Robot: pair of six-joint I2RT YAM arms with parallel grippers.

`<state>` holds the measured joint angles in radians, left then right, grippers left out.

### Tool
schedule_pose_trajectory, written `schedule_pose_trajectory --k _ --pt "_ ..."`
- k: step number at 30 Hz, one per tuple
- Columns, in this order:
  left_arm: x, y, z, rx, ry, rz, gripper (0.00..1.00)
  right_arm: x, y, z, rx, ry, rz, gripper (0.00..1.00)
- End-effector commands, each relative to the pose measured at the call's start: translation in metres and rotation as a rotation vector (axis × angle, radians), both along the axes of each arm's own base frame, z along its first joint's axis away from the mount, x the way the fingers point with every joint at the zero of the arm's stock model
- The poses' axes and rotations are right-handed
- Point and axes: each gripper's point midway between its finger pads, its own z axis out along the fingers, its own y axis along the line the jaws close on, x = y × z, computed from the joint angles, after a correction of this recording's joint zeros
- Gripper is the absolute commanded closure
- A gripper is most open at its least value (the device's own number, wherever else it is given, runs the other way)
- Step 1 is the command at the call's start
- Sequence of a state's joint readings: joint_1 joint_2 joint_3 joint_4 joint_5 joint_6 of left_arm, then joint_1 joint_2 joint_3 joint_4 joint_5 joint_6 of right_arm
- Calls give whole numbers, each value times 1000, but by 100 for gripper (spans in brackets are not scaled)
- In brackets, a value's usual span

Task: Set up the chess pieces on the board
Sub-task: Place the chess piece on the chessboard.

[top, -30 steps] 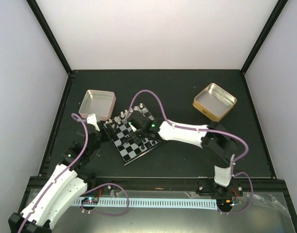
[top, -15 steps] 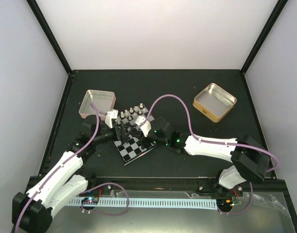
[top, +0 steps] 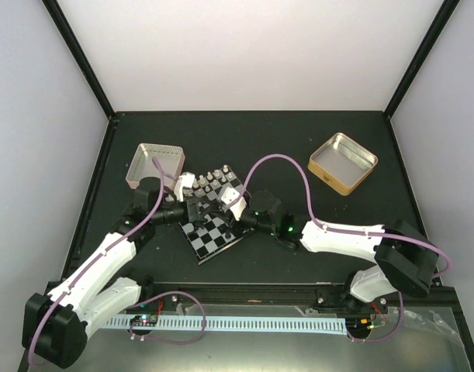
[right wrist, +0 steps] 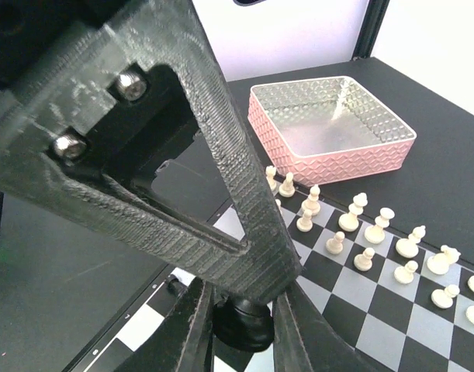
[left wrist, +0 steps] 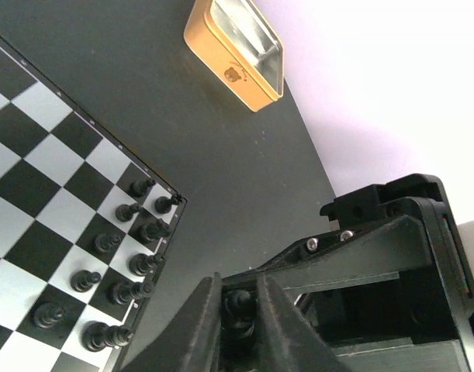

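The board (top: 208,235) lies at the table's middle left. Pale chess pieces (top: 207,182) stand along its far edge, with black chess pieces (left wrist: 132,267) in two rows along another edge. Both grippers meet above the board. My right gripper (right wrist: 243,332) is shut on the base of a black chess piece (right wrist: 243,322). My left gripper (left wrist: 238,314) is shut on the head of that same piece (left wrist: 238,304). From above, the left gripper (top: 198,209) comes in from the left and the right gripper (top: 219,211) from the right. The piece itself is hidden there.
A pink tin (top: 155,166) sits just beyond the board's left corner, and its wall (right wrist: 330,159) shows behind the pale pieces (right wrist: 361,232). A gold tin (top: 343,161) stands open at the far right and also shows in the left wrist view (left wrist: 238,54). Purple cables arch over both arms.
My left arm swung in from the pink tin to the right gripper over the board. Its jaws went from open to shut on the black piece. The right arm stretched out lower.
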<state>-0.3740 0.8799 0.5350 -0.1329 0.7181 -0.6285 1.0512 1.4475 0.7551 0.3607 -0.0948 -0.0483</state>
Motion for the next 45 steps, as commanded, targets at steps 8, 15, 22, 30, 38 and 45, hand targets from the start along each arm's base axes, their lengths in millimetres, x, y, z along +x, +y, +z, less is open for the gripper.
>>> schedule_pose_trajectory --k 8,15,22,30,38,45 --pt "4 -2 24 -16 -103 -17 98 13 -7 23 65 58 -129 40" --pt "15 24 12 110 -144 147 98 4 -37 35 155 176 -214 16" --pt "9 46 -7 238 -142 314 98 18 -69 30 44 383 -477 17" --pt "-12 37 -53 372 -117 374 98 18 -105 6 -54 503 -661 18" --pt "-11 26 -97 542 -107 375 98 17 -115 -19 -99 522 -707 18" --pt "-2 20 -116 629 -151 356 98 26 -112 -18 -86 511 -730 18"
